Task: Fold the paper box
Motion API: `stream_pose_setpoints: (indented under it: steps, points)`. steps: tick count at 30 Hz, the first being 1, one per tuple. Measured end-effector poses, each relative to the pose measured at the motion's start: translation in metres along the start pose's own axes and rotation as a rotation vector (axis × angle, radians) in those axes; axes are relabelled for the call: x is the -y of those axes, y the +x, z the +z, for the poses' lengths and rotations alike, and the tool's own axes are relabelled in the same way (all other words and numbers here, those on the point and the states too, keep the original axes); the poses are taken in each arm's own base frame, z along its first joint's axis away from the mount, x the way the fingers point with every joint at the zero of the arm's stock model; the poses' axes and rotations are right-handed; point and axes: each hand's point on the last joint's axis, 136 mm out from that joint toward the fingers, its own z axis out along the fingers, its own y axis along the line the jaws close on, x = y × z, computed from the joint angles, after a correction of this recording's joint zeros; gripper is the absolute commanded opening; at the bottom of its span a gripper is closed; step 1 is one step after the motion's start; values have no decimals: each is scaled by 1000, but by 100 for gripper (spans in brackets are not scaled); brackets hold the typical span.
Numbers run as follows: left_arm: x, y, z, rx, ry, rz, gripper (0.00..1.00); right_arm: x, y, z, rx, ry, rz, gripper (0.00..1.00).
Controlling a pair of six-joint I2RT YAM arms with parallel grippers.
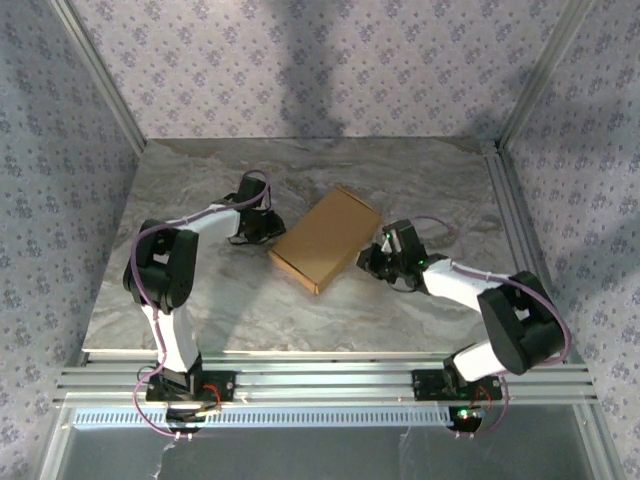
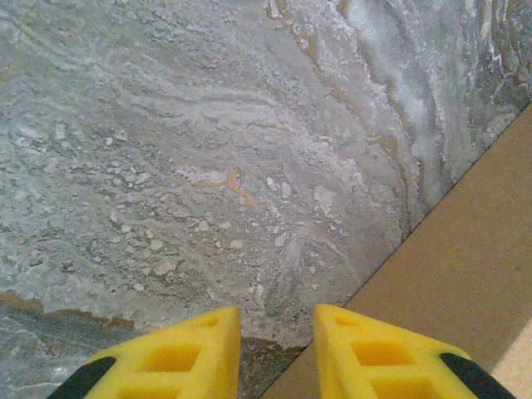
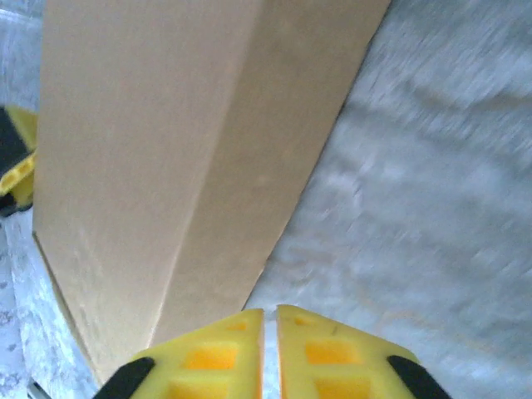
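Note:
The paper box (image 1: 325, 238) is a shallow, closed, plain brown box lying flat and slantwise mid-table. My left gripper (image 1: 265, 228) sits low at its left side. In the left wrist view the yellow fingers (image 2: 187, 353) stand apart with bare marble between them, and the box (image 2: 465, 266) runs under the right finger. My right gripper (image 1: 368, 258) is at the box's right side. Its fingertips (image 3: 270, 320) are nearly together with a thin slit and nothing between them, just off the box's (image 3: 166, 150) side wall.
The marble table (image 1: 430, 180) has free room behind and in front of the box. Aluminium rails (image 1: 320, 380) run along the near edge and another rail (image 1: 510, 210) along the right. Patterned walls close the back and sides. The left gripper's yellow finger (image 3: 17, 170) peeks past the box.

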Motion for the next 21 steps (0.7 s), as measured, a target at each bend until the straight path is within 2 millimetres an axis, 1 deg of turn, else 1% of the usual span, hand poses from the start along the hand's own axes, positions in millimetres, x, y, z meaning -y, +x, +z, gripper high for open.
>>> stream_pose_setpoints:
  steps: [2, 4, 6, 8, 10, 15, 21]
  points:
    - [0, 2, 1, -5, 1, 1, 29, -10, 23, 5, -35, -10, -12, 4]
    - [0, 3, 1, -11, 2, 0, 28, -17, 40, 8, -59, -17, -18, 2]
    - [0, 4, 1, -15, 4, 0, 28, -23, 51, 10, -64, -24, -15, 2]
    - [-1, 6, 1, -18, 6, 0, 28, -28, 58, 14, -63, -34, -11, 1]
    - [-1, 6, 2, -20, 5, 0, 28, -30, 64, 22, -68, -39, -6, 0]
    - [-1, 11, 4, -26, 3, 4, 28, -17, 75, 51, -95, -8, 41, 0]
    - [-3, 9, 2, 11, 8, -3, 27, -22, 74, 56, -101, -31, 76, 0]
